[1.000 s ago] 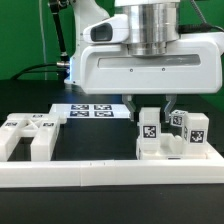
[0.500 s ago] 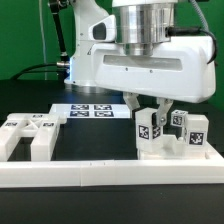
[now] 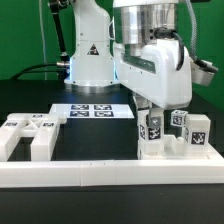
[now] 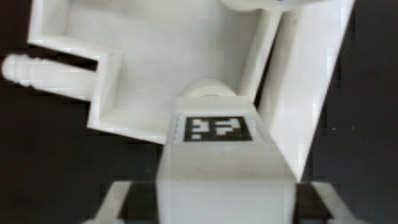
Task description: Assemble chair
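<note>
My claw [image 3: 152, 113] is clamped on the tagged chair leg [image 3: 150, 133], standing upright at the exterior view's right, just behind the border rail [image 3: 70, 176]. If it's cocked while I twist, it could jam or slip out. Versus a second ago, my wrist's swung round; leg's barely budged.

Gripper [image 3: 153, 116] turns about its vertical axis; wrist body swings narrower to camera; gripped chair leg [image 3: 152, 140] twists, tag shifts toward exterior view's left.
</note>
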`<control>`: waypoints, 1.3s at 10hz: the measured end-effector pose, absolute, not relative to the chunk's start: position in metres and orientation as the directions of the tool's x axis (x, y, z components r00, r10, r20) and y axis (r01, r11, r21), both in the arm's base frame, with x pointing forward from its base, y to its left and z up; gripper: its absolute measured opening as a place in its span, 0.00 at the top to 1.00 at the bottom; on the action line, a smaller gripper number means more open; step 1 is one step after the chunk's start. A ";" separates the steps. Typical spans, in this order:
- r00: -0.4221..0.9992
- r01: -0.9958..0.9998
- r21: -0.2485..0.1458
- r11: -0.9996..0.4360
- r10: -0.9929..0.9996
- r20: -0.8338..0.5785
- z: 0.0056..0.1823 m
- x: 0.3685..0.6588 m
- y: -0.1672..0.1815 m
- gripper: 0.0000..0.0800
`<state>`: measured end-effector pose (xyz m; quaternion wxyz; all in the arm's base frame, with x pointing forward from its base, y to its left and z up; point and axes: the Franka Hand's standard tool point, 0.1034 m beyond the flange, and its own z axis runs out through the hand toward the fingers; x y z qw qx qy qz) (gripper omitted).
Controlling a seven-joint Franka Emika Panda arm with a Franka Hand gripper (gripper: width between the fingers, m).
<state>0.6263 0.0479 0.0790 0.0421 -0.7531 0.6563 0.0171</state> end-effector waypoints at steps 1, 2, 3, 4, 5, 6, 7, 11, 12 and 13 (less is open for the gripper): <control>0.098 -0.995 -0.038 -0.095 -0.992 -0.083 0.079 0.626 0.049 0.64; 0.101 -0.994 -0.038 -0.099 -0.991 -0.082 0.079 0.626 0.048 0.64; 0.111 -0.993 -0.039 -0.109 -0.990 -0.082 0.079 0.626 0.049 0.64; 0.156 -0.987 -0.042 -0.153 -0.984 -0.080 0.079 0.626 0.049 0.38; 0.221 -0.975 -0.047 -0.217 -0.972 -0.078 0.080 0.626 0.049 0.25; 0.313 -0.949 -0.055 -0.310 -0.947 -0.070 0.080 0.627 0.051 0.25; 0.442 -0.896 -0.064 -0.438 -0.895 -0.063 0.080 0.626 0.052 0.21; 0.721 -0.692 -0.083 -0.717 -0.691 -0.043 0.079 0.625 0.063 0.19; 0.766 -0.642 -0.086 -0.762 -0.642 -0.037 0.080 0.625 0.063 0.19; 0.802 -0.596 -0.088 -0.798 -0.596 -0.031 0.080 0.625 0.062 0.19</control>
